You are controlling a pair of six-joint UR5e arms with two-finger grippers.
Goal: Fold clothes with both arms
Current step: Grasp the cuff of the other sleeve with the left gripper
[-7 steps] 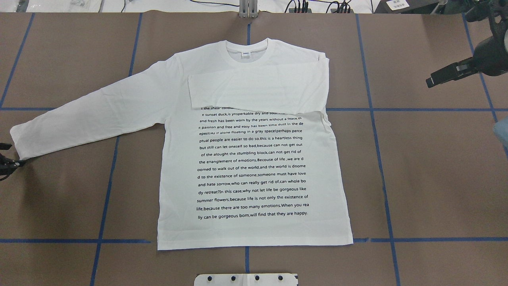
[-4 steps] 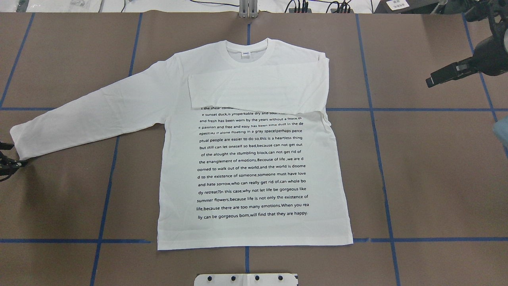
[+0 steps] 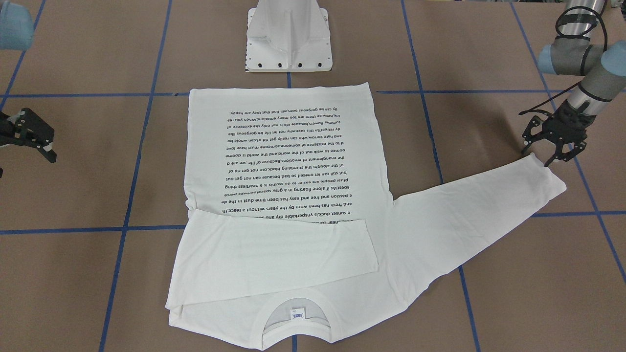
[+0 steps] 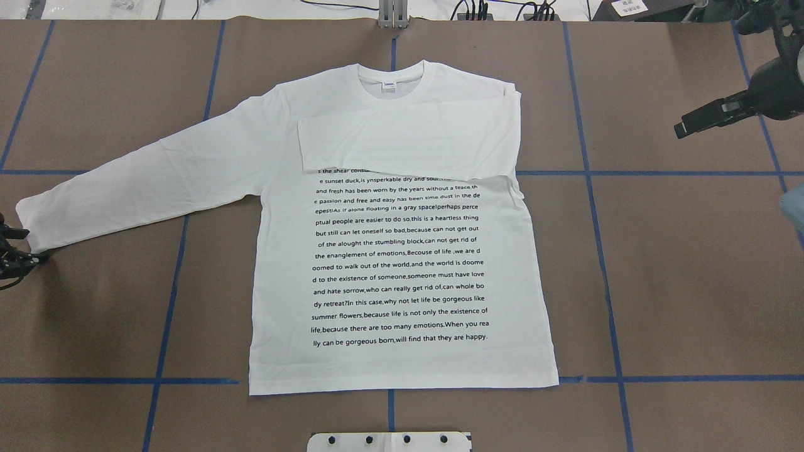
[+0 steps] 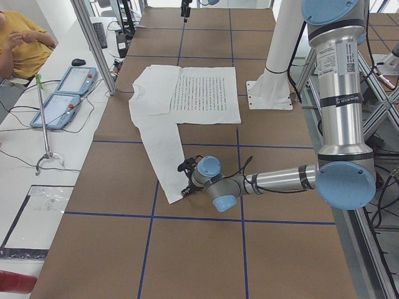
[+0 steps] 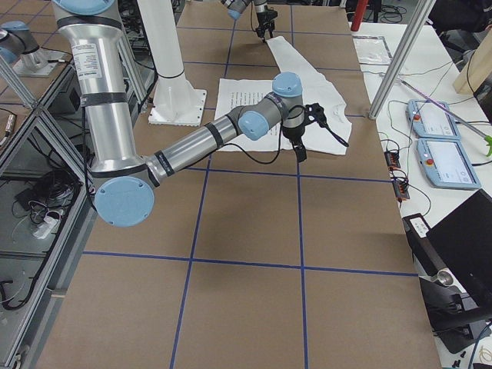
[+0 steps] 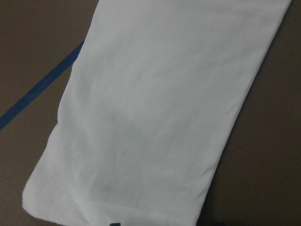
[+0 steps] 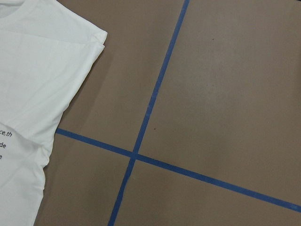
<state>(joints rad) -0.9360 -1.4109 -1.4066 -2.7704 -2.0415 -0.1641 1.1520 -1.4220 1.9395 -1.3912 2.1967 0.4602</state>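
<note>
Slightly closer to the cuff (image 3: pixel 547 178) the left gripper (image 3: pixel 538 155) has been brought, jaws spread; the right gripper (image 3: pixel 29 137) is held spread, well apart. The shirt (image 4: pixel 402 263) is laid flat on the brown table (image 4: pixel 691 282). Both layers of the thin, limp knit should be pinched near the stitched hem.

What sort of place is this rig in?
Likely a robotics lab data-collection cell: blue tape grid on the papered table, teach pendants on a side bench, an operator seated nearby.
</note>
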